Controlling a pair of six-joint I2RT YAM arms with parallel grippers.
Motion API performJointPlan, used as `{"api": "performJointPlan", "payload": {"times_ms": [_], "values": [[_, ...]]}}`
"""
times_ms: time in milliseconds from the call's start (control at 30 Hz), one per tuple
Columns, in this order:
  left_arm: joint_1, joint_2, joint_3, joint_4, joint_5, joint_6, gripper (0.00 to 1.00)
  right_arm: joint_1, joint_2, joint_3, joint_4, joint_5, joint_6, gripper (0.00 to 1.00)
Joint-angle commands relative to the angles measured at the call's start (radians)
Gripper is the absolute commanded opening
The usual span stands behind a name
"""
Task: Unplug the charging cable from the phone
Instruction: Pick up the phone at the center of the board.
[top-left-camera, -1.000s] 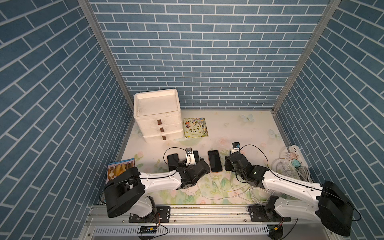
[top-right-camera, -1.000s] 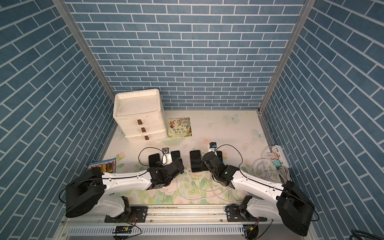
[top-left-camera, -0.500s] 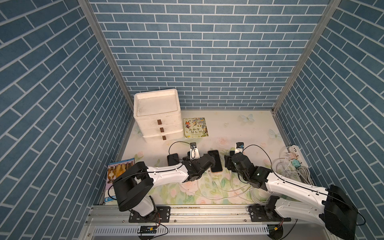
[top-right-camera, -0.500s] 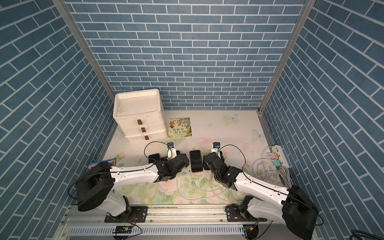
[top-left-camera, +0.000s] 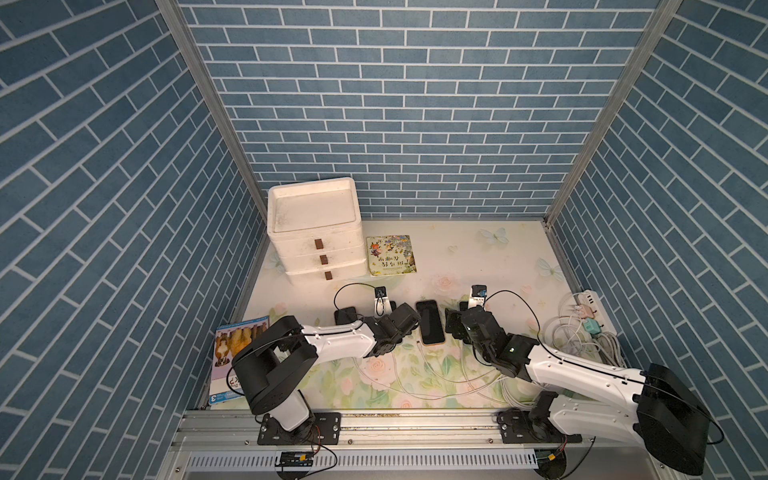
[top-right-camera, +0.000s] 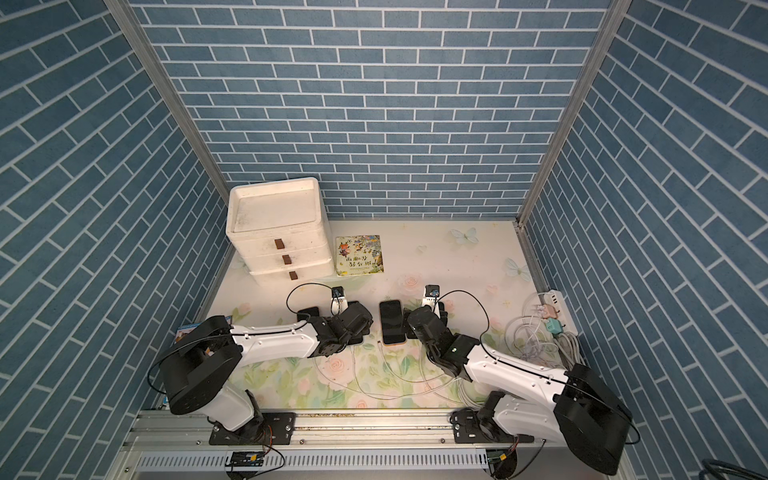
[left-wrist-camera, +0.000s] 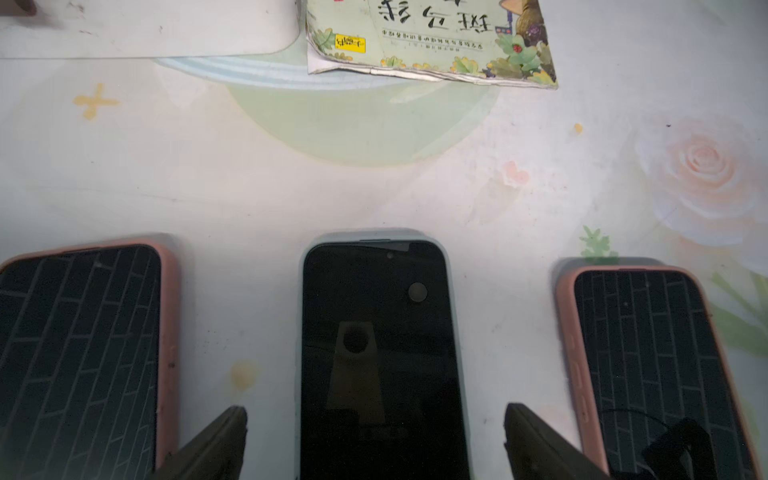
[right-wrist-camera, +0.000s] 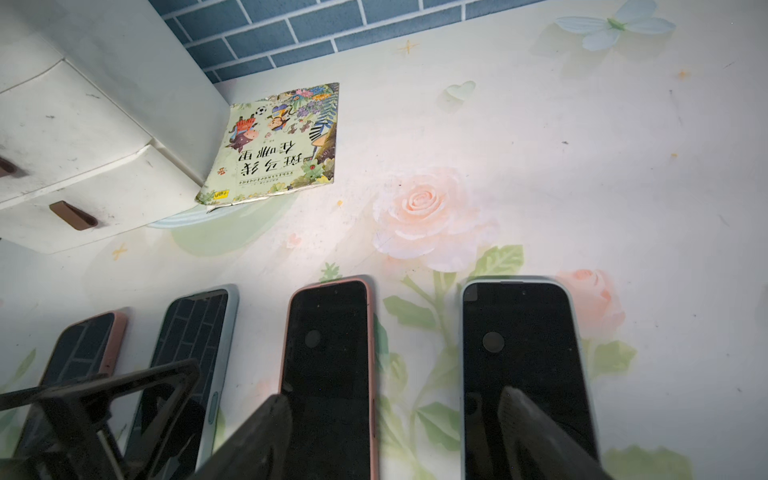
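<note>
Limp, light cable (top-left-camera: 420, 353), loose by the phone (top-left-camera: 430, 322)
I'd pinch the stiff plug (top-left-camera: 417, 342); left gripper (left-wrist-camera: 374, 409) and right gripper (right-wrist-camera: 391, 395) gape wide, empty.

The bench (top-left-camera: 478, 257) has a pale cover printed with roses and butterflies. At the far left stands a white drawer unit (top-left-camera: 316, 232), and a picture book (top-left-camera: 391, 254) lies flat just to its right. In the middle, four phones (right-wrist-camera: 328, 374) lie in a row, screens up. White cables (top-left-camera: 569, 336) lie near them and bundled by a power strip (top-left-camera: 588, 305) at the right edge. A second book (top-left-camera: 237, 353) lies at the near left.
</note>
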Motion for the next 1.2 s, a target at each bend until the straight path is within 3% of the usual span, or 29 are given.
{"api": "performJointPlan", "payload": {"times_ms": [0, 400, 1167], "values": [[0.033, 0.019, 0.025, -0.029, 0.072, 0.044, 1.00, -0.001, 0.042, 0.037, -0.001, -0.045, -0.007, 0.83], [0.066, 0.075, 0.099, -0.117, 0.175, 0.115, 0.99, -0.001, 0.050, 0.053, 0.001, -0.055, -0.030, 0.82], [0.043, 0.179, 0.104, -0.148, 0.198, 0.012, 0.88, -0.001, 0.029, 0.046, -0.001, -0.049, -0.030, 0.82]]}}
